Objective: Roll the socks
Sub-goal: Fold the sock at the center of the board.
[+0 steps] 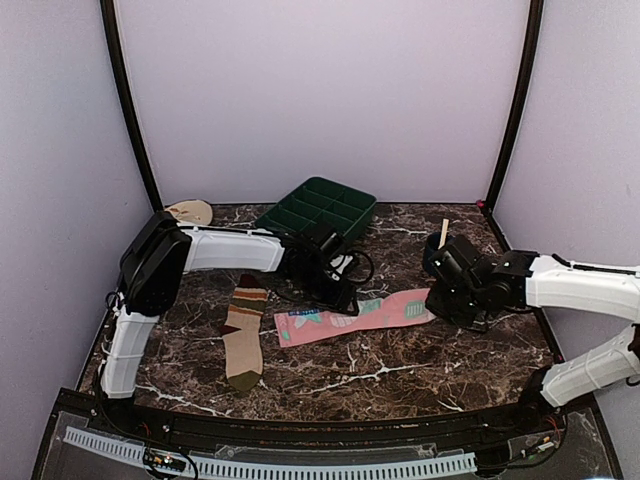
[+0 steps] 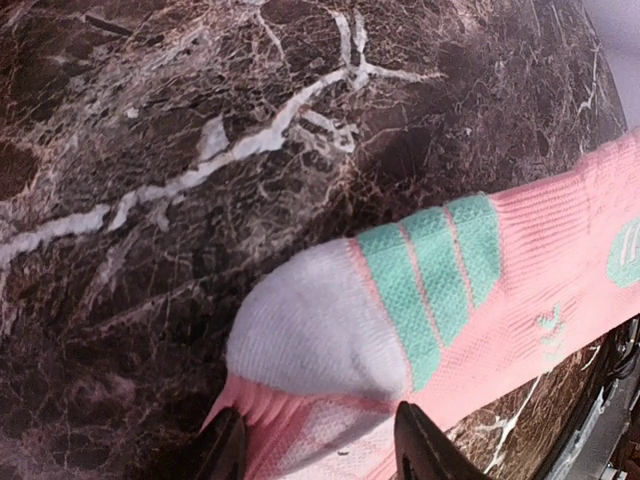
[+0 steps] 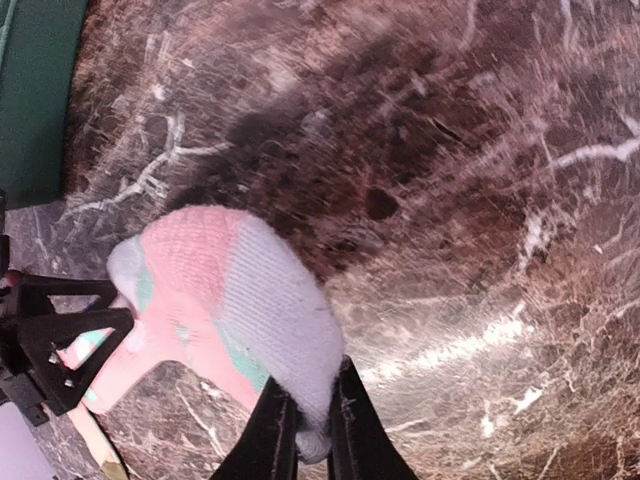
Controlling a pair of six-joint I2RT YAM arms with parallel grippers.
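The right tool [image 3: 305,430], nearly closed, pinches one end of the pink sock [image 1: 350,317]. The left tool [image 2: 320,455] straddles its middle, half spread; grip unclear.

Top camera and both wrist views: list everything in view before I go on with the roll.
pink sock: one, pink with teal and white patches, at table centre, one end lifted
striped sock: one, beige with maroon, olive and orange, left of the pink sock
tray: one, dark green, with compartments, back centre
disc: one, beige, back left corner
stick: one, pale wood, upright at back right
table: one, dark marble pattern
left gripper: fingers on either side of the middle of the pink sock, grip unclear
right gripper: shut on one end of the pink sock
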